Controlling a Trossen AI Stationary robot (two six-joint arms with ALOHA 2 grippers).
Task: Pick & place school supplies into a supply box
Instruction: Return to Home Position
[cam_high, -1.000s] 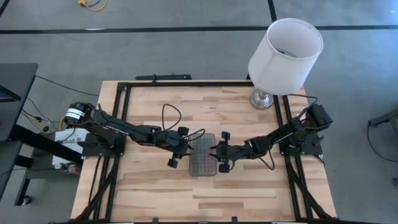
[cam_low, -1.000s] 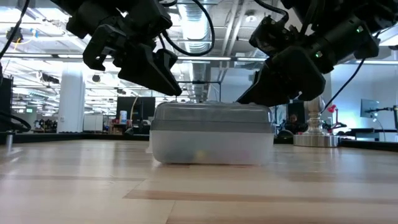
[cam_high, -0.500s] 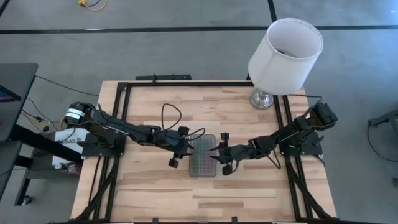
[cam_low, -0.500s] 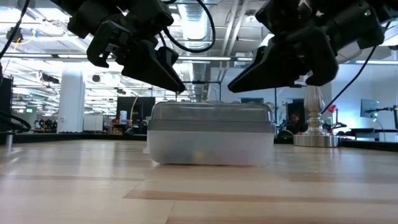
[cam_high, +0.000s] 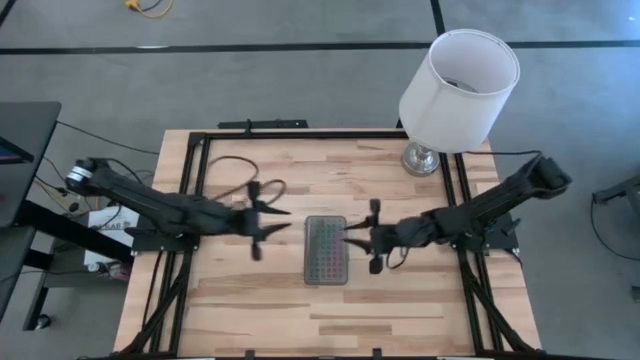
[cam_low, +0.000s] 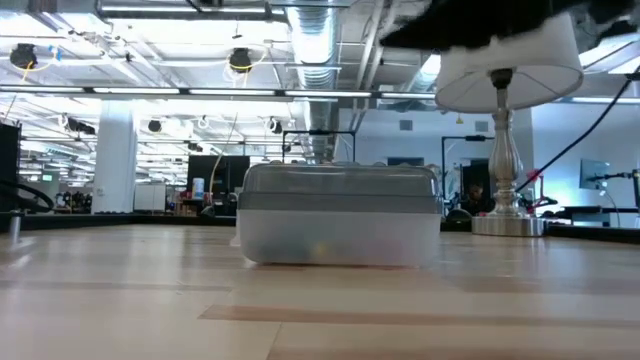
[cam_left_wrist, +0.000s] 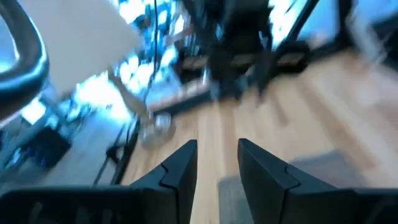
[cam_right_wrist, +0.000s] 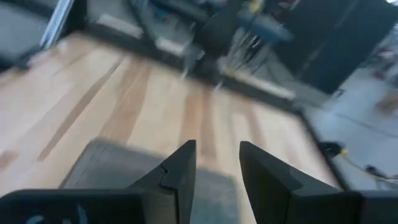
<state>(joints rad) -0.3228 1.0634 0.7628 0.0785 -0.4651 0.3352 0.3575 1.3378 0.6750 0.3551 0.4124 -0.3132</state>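
Note:
The supply box (cam_high: 326, 250) sits mid-table with its grey ribbed lid shut, resting on its clear base (cam_low: 340, 245). A faint yellow shape (cam_low: 320, 247) shows through the wall; the other school supplies are hidden. My left gripper (cam_high: 280, 226) hovers left of the box, part open and empty. In its wrist view (cam_left_wrist: 217, 149) the lid (cam_left_wrist: 305, 177) lies just ahead. My right gripper (cam_high: 349, 238) hovers at the box's right edge, open and empty. Its wrist view (cam_right_wrist: 217, 149) shows the lid (cam_right_wrist: 118, 165) below.
A white-shaded lamp (cam_high: 455, 85) stands on its metal foot (cam_high: 421, 158) at the table's far right corner, and it also shows in the low view (cam_low: 505, 60). Black frame rails (cam_high: 200, 180) run along both table sides. Bare wood (cam_high: 330, 320) lies near the box.
Both grippers have lifted away from the box lid and the left has risen out of the low view. The left has pulled back toward the table's left edge, the right has moved mostly upward. The box has stayed in place with its lid shut.

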